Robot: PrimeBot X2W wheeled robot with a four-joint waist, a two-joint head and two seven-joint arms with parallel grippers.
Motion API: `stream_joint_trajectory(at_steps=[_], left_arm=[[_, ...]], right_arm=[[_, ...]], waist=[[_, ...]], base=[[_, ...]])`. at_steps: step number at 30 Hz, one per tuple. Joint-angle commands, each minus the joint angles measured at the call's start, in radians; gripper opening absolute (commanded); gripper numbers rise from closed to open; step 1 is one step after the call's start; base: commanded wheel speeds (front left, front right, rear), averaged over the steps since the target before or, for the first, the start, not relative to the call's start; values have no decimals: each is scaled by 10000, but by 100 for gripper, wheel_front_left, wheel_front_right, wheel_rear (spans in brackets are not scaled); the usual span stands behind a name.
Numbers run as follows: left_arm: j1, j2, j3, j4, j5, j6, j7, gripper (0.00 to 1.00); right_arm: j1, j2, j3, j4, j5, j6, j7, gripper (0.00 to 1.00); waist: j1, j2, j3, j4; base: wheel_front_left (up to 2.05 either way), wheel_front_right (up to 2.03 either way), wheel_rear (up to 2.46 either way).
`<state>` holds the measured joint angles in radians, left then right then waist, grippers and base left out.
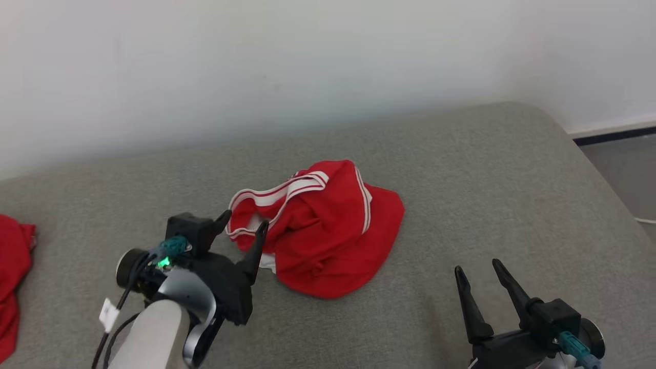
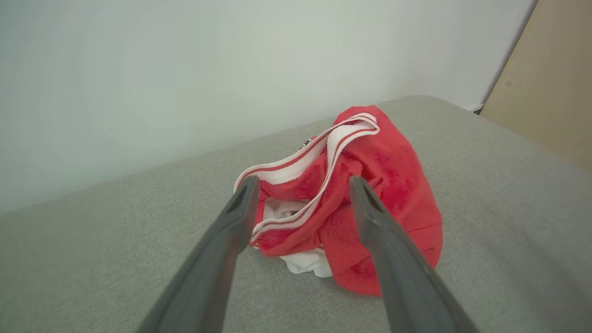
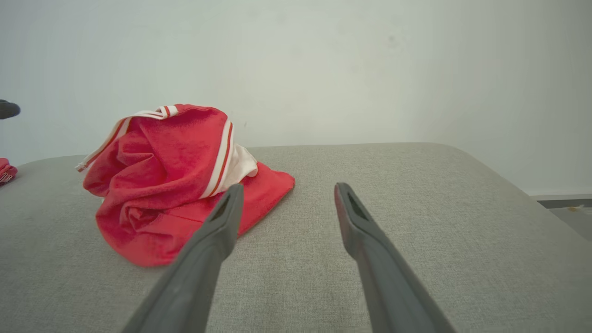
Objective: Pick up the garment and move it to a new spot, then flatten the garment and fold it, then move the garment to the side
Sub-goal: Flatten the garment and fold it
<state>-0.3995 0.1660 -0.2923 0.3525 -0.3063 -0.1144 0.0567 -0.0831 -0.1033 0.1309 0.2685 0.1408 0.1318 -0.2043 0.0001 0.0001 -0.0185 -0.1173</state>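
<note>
- garment point(image 1: 333, 230), just ahead of the left gripper point(image 1: 246, 219): bright red, with white bands carrying thin red lines and a bit of white lining
- left gripper and right gripper point(image 1: 476, 265): black fingers
- plug point(image 1: 173, 246) behind the left gripper: teal, with a green glow
- cushion point(image 1: 512, 179) under both: grey, fine weave
- wall point(image 1: 307, 61) beyond: plain white
- cloth point(image 1: 13, 277) far left of the left gripper: red

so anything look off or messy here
The red garment lies crumpled in a heap on the grey cushion, striped waistband twisted, white lining poking out. Another red cloth sits far left. Nothing looks damaged.
</note>
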Motion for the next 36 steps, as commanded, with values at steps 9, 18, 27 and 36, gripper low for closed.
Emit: stream_joint_trajectory(at_steps=[9, 18, 27, 36], left_arm=[[-2488, -238, -726, 2354, 732, 162, 563, 100], [-3250, -211, -563, 3404, 929, 907, 26, 39], [-4164, -822, -364, 3479, 202, 612, -1272, 0], [-6080, -1161, -667, 2533, -1662, 242, -3087, 0]], right_arm=[[-620, 173, 270, 184, 235, -21, -279, 100], [-774, 320, 332, 458, 304, -21, -497, 100], [-842, 359, 349, 607, 313, -21, -565, 100], [-1112, 364, 620, 783, 431, -21, -596, 100]], waist=[[-1, -1, 1434, -1982], [-1, -1, 1646, -2497], [-1, -1, 1473, -2440], [-1, -1, 1507, -2663]], base=[[0, 0, 0], [0, 0, 0], [0, 0, 0], [0, 0, 0]])
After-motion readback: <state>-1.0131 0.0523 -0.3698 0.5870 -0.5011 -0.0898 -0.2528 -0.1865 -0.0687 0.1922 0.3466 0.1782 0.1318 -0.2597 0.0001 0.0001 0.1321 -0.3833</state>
